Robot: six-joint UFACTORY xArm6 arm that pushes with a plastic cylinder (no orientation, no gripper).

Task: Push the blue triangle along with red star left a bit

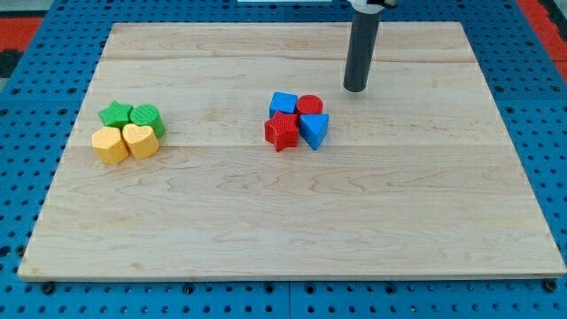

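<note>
The blue triangle [314, 129] sits at the right of a tight cluster near the board's middle. The red star [282, 131] touches it on the left. Behind them are a blue block [283, 103] and a red round block [309, 105]. My tip [355, 89] is up and to the right of the cluster, a short gap from the red round block, touching no block.
A second cluster lies at the view's left: a green star [115, 113], a green round block [146, 117], a yellow block [110, 144] and a yellow heart [140, 140]. The wooden board [292, 221] is ringed by a blue pegboard surface.
</note>
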